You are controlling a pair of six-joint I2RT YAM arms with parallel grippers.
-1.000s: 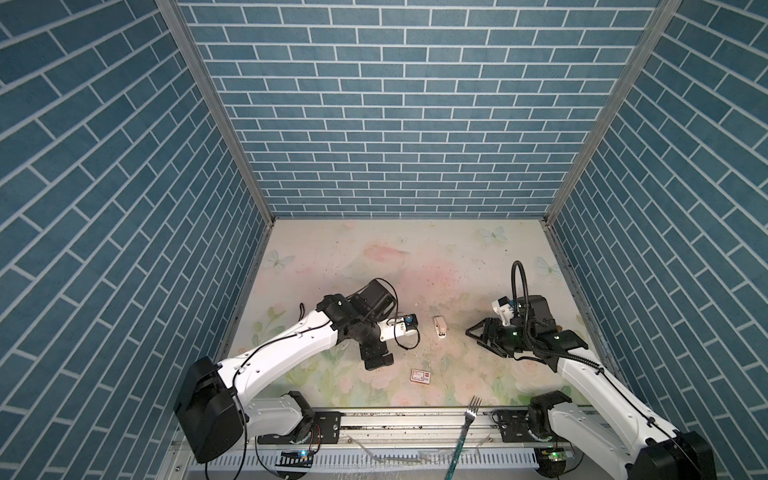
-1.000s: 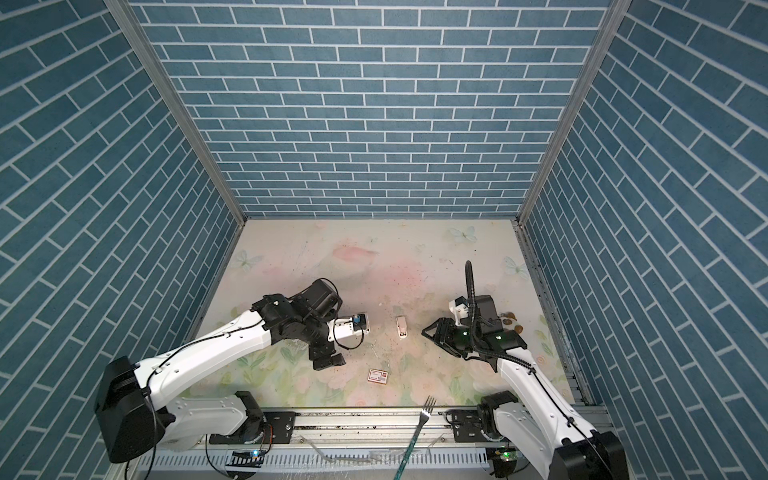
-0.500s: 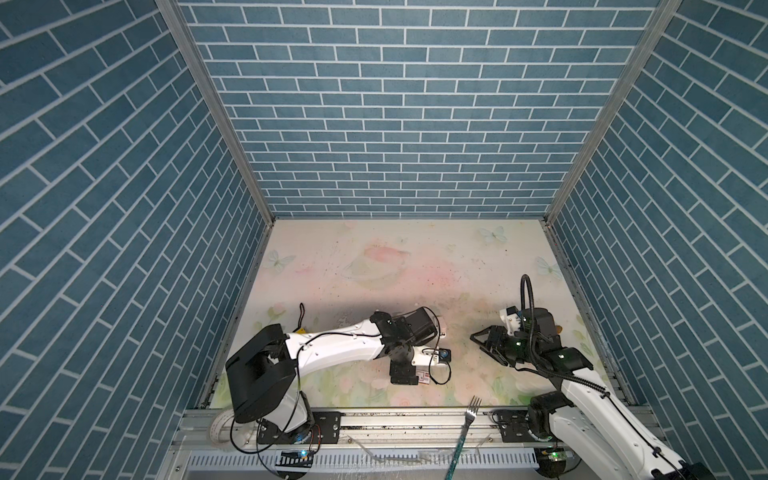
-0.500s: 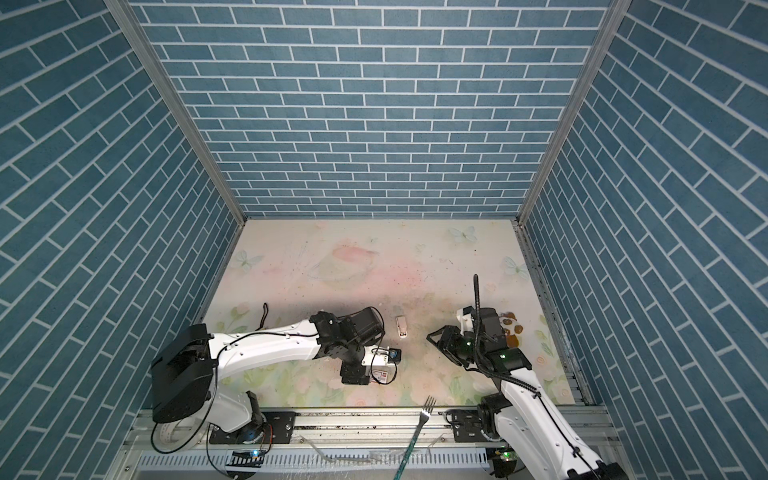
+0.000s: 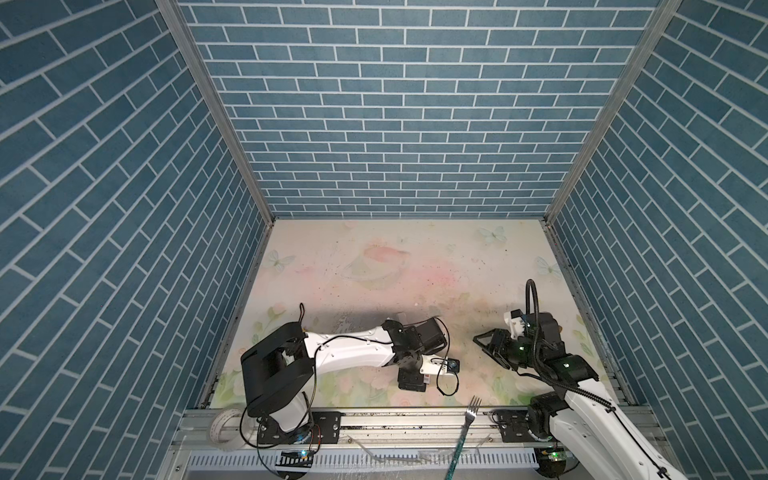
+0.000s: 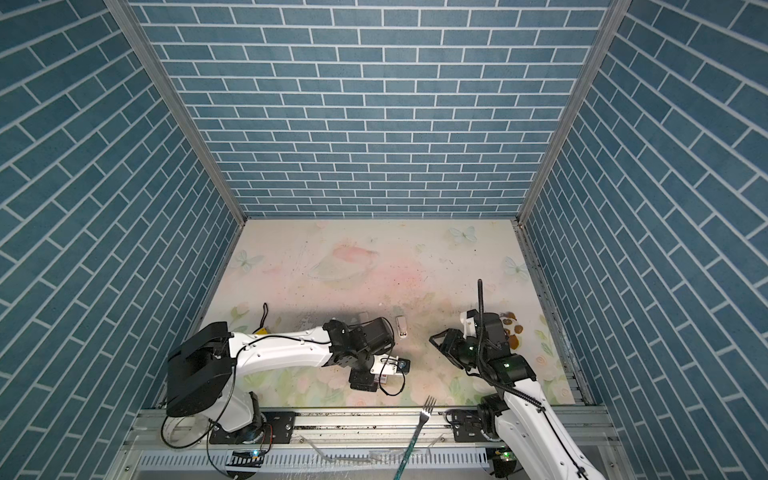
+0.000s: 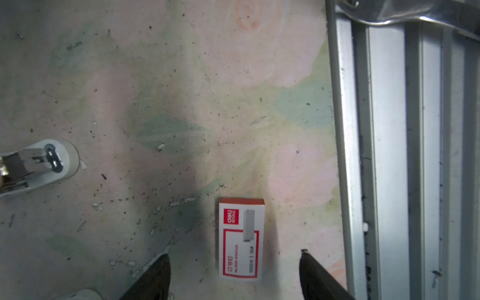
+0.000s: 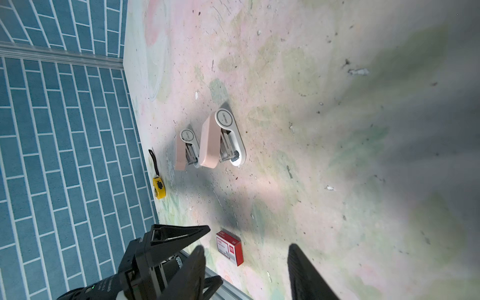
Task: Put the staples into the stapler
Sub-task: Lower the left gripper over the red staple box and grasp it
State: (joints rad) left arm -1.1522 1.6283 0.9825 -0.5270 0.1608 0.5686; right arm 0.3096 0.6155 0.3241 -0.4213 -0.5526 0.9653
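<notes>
— Well, in a top view the left pincer (image 6: 365,380) hangs near the desk's (image 6: 374,270) six o'clock, the stapler (image 6: 401,325) at its one o'clock.
— Left wrist: it gapes astride the staple box (image 7: 241,239), touching nothing; a skewed squeeze could skid that box toward the rail (image 7: 384,155).
— Right wrist: the right pincer (image 8: 246,248) gapes too, empty; staples unseen inside.

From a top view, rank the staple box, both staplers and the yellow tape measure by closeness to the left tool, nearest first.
1. Staple box: partly under the left tool, near the front.
2. Stapler in the open and stapler half behind the arm: beyond the tool, too close to call.
3. Yellow tape measure: far left, by the wall.
</notes>
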